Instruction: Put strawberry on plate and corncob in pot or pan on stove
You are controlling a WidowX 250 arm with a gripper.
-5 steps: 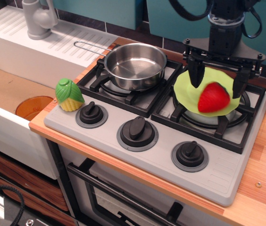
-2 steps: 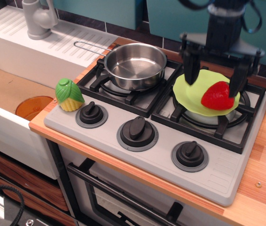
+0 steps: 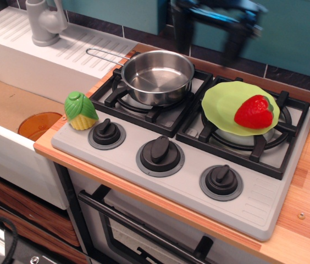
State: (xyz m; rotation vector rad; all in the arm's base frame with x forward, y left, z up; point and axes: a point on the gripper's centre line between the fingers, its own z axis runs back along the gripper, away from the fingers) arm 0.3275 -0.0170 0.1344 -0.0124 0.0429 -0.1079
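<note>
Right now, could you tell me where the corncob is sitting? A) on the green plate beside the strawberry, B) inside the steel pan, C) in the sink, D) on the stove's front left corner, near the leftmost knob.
D: the corncob stands on the stove surface by the leftmost knob; the pan is empty.

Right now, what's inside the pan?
Nothing: the pan shows a bare shiny bottom. The corncob sits on the stove's left corner. What lies under the pan is covered.

From my remote seat I can read no text, label, brand, number or sign on the stove (image 3: 254, 203), its knobs (image 3: 159, 152), or anything else in view.
</note>
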